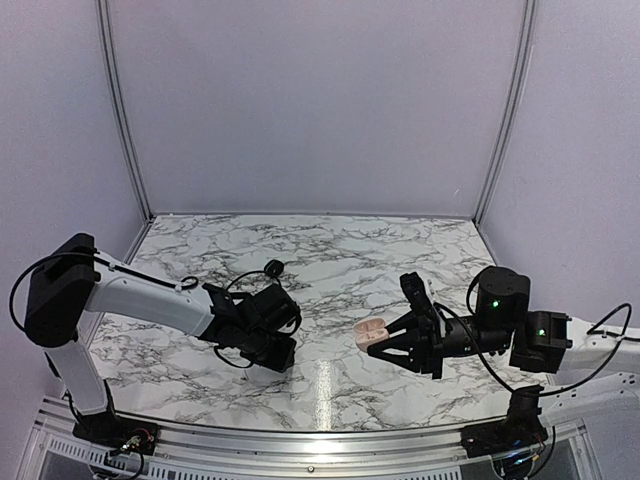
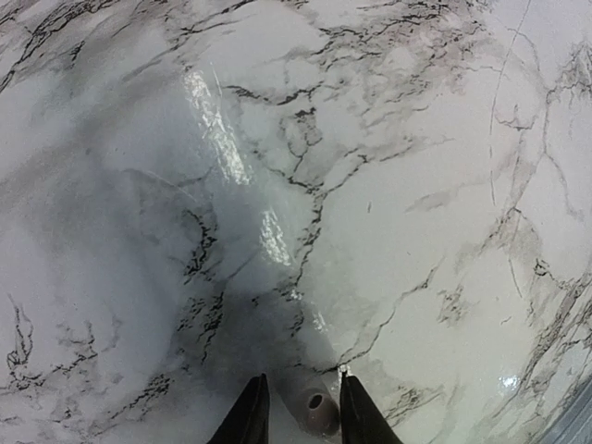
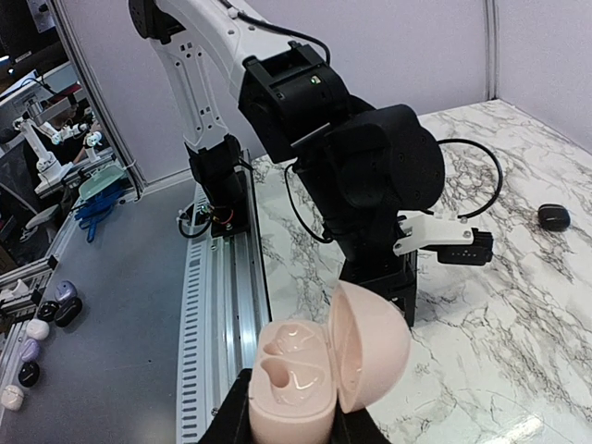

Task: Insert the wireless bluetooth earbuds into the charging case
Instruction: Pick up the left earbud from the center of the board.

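My right gripper [image 3: 289,427] is shut on the pinkish-cream charging case [image 3: 294,379] and holds it above the table with its lid [image 3: 370,347] open. Both of its wells are empty. The case also shows in the top view [image 1: 372,330], at the right gripper [image 1: 385,340]. My left gripper [image 2: 303,412] hangs over the marble and is closing on a small greyish earbud [image 2: 319,413], its tip hole facing the camera. The left gripper [image 1: 280,352] is left of the case, apart from it. A small black rounded piece [image 1: 273,267] lies on the table behind the left arm; it also shows in the right wrist view [image 3: 553,216].
The marble table [image 1: 330,260] is walled at the back and sides. An aluminium rail [image 3: 222,305] runs along its near edge. Several small round cases [image 3: 32,338] lie on a bench beyond the rail. A black cable [image 1: 245,280] loops by the left wrist.
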